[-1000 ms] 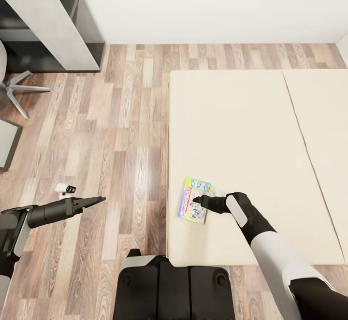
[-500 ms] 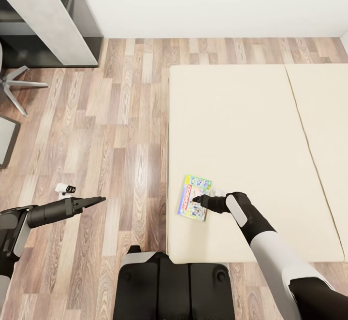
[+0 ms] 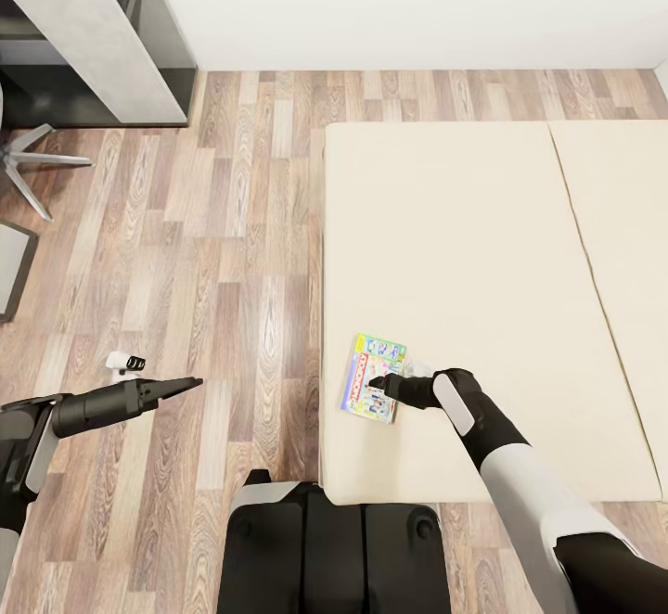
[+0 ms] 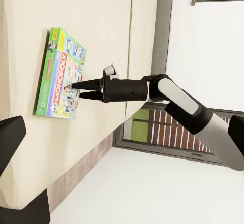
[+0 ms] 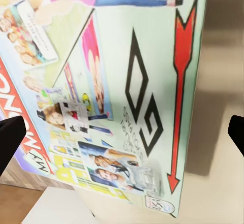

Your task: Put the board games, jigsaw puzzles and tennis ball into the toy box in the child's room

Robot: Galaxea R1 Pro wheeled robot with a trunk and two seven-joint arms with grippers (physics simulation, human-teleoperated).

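Observation:
A green-edged Monopoly board game [image 3: 373, 377] [image 4: 60, 74] [image 5: 112, 97] lies flat on the beige bed [image 3: 464, 243], close to its near left corner. My right gripper [image 3: 376, 382] [image 4: 78, 90] hovers just over the box, open, with both fingertips above the lid and nothing held. Left of the bed, my left gripper [image 3: 188, 382] hangs over the wooden floor, open and empty. The toy box, jigsaw puzzles and tennis ball are out of view.
The table's grey end [image 3: 93, 39] and a dark shelf unit stand at the far left by the wall. Chair legs [image 3: 32, 164] spread on the floor below them. A small white part is mounted on my left arm.
The head view shifted slightly a second ago, sliding the whole scene up. Both arms and the board game have kept their places.

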